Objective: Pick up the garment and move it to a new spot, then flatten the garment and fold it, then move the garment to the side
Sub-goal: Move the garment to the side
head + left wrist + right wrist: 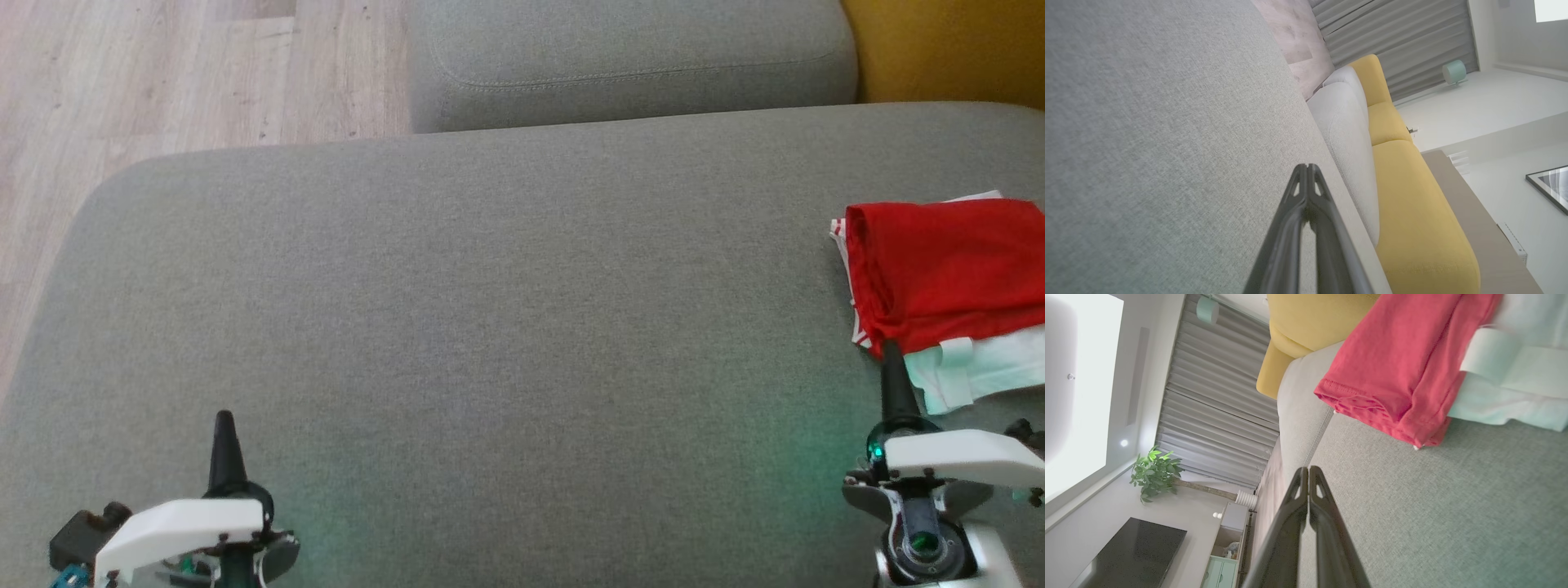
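— ok, garment (947, 269) first: how does it handle?
— soft, light, floppy knit by the look. red, with a pale mint-white layer under it. it lies in a flat folded stack, so i judge it slumps open if pinched by one layer. take it at the thick folded edge, near the corners, through all layers.
— where is it?
— far right of the grey cushion (490, 327), running off the right edge of the head view.
— which way does it point?
— long axis looks left-right across the head view; right end is cut off, so not sure. folded red edge faces left, pale hem faces the robot.
— right gripper (890, 349)?
— fingers pressed together, nothing in them. sits just beside the near-left red corner. the right wrist view has bare cushion between the right gripper (1308, 469) and the garment (1392, 367), so apart.
— left gripper (223, 418)?
— closed too, empty, over bare cushion, well apart from the garment.
— around?
— second grey cushion (629, 57) behind, yellow sofa (947, 49) top right, wood floor (163, 73) top left.
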